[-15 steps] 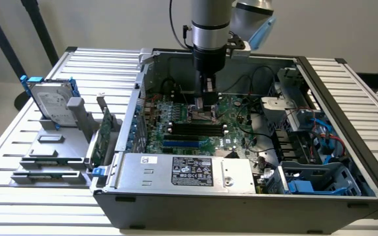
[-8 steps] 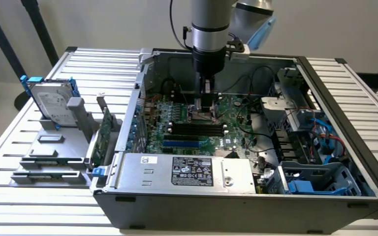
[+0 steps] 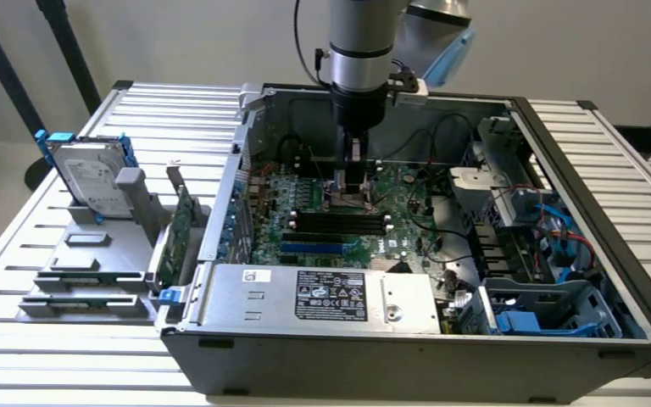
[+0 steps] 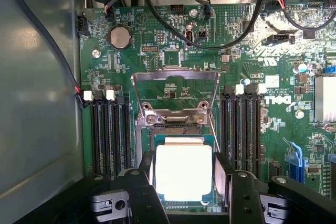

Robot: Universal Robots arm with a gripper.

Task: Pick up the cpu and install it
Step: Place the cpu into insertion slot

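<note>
On the white slatted table (image 3: 603, 161), the open grey metal computer case (image 3: 416, 360) sits centre frame. At the exterior view's left, a silver hard drive (image 3: 86, 180) stands in a grey plastic rack (image 3: 99, 263), with a green upright circuit card (image 3: 174, 246) between rack and case. Inside the case, the square silver-topped cpu (image 4: 184, 171) sits over the green motherboard (image 4: 157, 51), clasped by the black gripper (image 4: 185, 174).

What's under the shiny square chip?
Under the cpu, gripped by the hand, sits the open socket on the green motherboard. The chip covers the socket's middle, so its contacts cannot be seen.
</note>
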